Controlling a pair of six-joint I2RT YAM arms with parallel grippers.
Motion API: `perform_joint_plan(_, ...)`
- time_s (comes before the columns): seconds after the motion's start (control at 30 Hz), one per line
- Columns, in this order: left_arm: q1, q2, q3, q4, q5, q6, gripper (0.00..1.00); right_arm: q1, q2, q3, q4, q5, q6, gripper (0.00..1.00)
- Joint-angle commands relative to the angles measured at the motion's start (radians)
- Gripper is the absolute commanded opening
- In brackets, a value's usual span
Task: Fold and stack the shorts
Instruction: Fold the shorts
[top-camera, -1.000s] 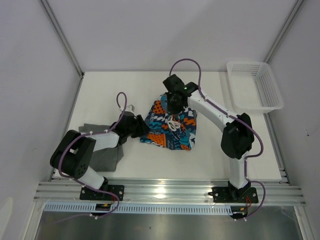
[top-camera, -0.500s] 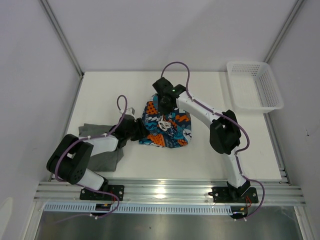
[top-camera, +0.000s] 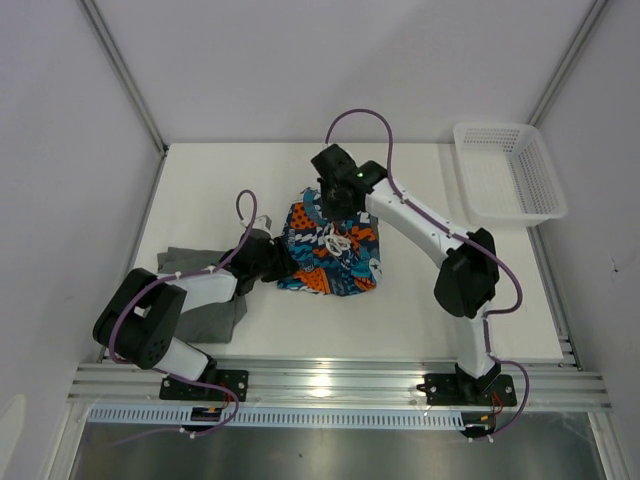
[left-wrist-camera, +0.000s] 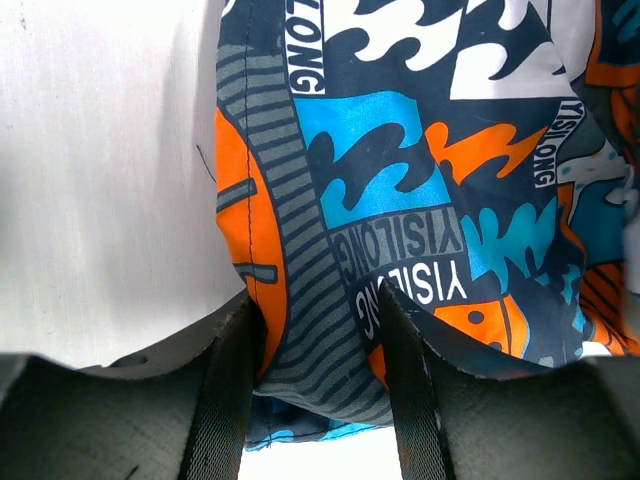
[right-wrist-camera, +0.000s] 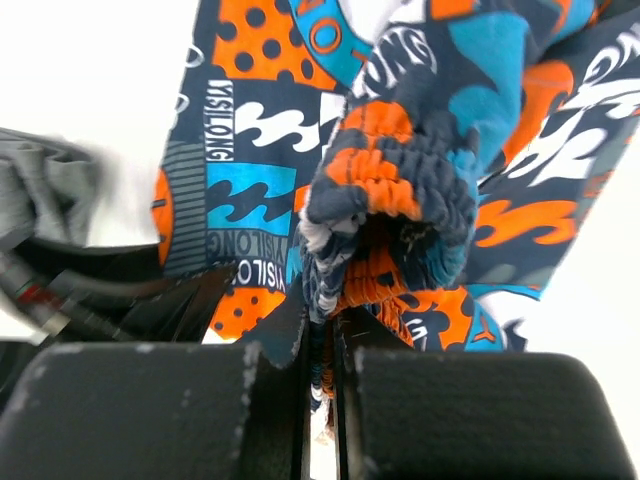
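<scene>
The patterned shorts (top-camera: 335, 265) lie bunched in the middle of the white table (top-camera: 430, 310). My right gripper (top-camera: 335, 212) is over their far edge, shut on the gathered waistband (right-wrist-camera: 390, 190) and holding it raised. From the left, my left gripper (top-camera: 284, 262) comes in low, its two fingers closing on a fold of the patterned cloth's near-left edge (left-wrist-camera: 320, 330). The plain dark grey shorts (top-camera: 205, 305) lie flat at the near left, partly under my left arm.
A white mesh basket (top-camera: 508, 172) stands at the far right corner. Grey walls close in the table on the left, back and right. A metal rail (top-camera: 330, 380) runs along the near edge.
My right gripper swung left with the waistband, then back a little toward the far side. The patterned shorts shifted left and bunched tighter. My left gripper kept its place at their left edge.
</scene>
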Motion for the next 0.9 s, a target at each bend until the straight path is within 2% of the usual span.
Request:
perform_joint_plan(0.0,-0.008,0.014,-0.024,-0.158,-0.025,0.038,0.53,0.005,-0.082,0.052,-0.026,0.018,-0.035,0.0)
perform_joint_plan(0.33,-0.008,0.011,-0.031,-0.162,-0.025,0.043,0.53,0.031,-0.05,0.123,-0.026,-0.029,-0.04,0.0)
perform_joint_plan(0.87,-0.01,-0.006,-0.044,-0.171,-0.025,0.048,0.52,0.054,0.194,0.113,0.125,-0.097,-0.047,0.0)
